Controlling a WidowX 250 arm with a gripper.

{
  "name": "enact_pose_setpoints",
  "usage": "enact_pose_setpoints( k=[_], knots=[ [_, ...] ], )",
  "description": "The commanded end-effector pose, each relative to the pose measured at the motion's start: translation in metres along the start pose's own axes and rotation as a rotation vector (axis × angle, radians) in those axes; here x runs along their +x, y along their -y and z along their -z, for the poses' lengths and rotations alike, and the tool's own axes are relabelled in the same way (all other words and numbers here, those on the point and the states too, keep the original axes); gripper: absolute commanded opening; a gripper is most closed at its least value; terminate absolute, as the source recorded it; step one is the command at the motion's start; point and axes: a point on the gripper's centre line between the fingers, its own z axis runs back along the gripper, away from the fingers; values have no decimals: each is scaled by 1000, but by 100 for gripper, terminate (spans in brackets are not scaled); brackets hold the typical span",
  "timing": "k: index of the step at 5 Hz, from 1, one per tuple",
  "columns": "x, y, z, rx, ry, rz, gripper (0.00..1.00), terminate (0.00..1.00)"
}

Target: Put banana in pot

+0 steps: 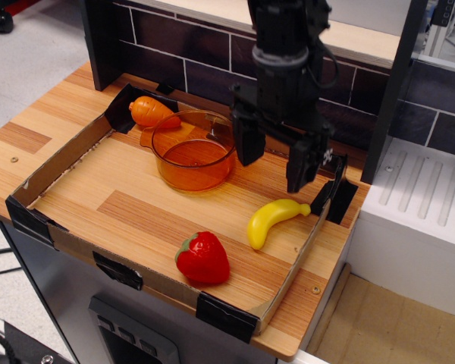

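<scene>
1. banana (274, 220) lies on the tray (68, 159) floor near the right wall, right of the strawberry (203, 258) — pot (194, 154) sits far-left of it.
2. gripper (276, 163) hovers above it, jaws spread wide, holding nothing.
3. looks light, stiff, slick plastic — best pinched across its thick middle.
</scene>
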Motion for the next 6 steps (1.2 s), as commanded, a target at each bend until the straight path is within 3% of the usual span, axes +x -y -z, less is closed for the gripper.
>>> enact_pose_setpoints(
  k=[1,3,4,5,6],
  knots=[
    [-7,3,16,55,16,41,100,0],
    [-7,7,44,163,43,39,100,0],
    [-9,10,50,186,49,36,100,0],
    [-11,7,38,171,88,35,0,0],
    [-10,2,20,139,115,15,0,0]
  ],
)
